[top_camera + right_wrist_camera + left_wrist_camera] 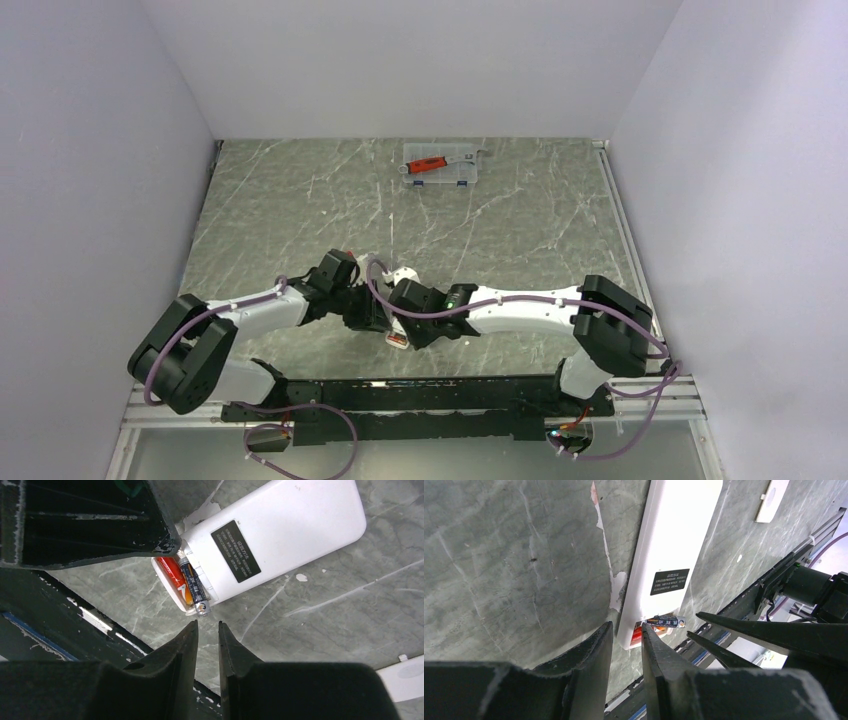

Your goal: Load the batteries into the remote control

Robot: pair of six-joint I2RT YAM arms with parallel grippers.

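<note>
The remote control (280,525) lies back up on the marble table, its battery recess open at the near end; it also shows in the left wrist view (674,540) and from above (397,338). An orange-red battery (172,577) sits in the recess. A dark battery (195,587) lies beside it, its silver end poking past the remote's edge; the left wrist view shows it lying across the recess (667,622). My left gripper (626,627) is nearly shut and empty, tips at the remote's recess end. My right gripper (207,625) is nearly shut and empty, just short of the dark battery.
A small white plastic piece (774,500) lies on the table beyond the remote, seen also in the right wrist view (405,680). A clear case (440,165) with a red-handled tool stands at the back. The black base rail (420,395) runs along the table's near edge.
</note>
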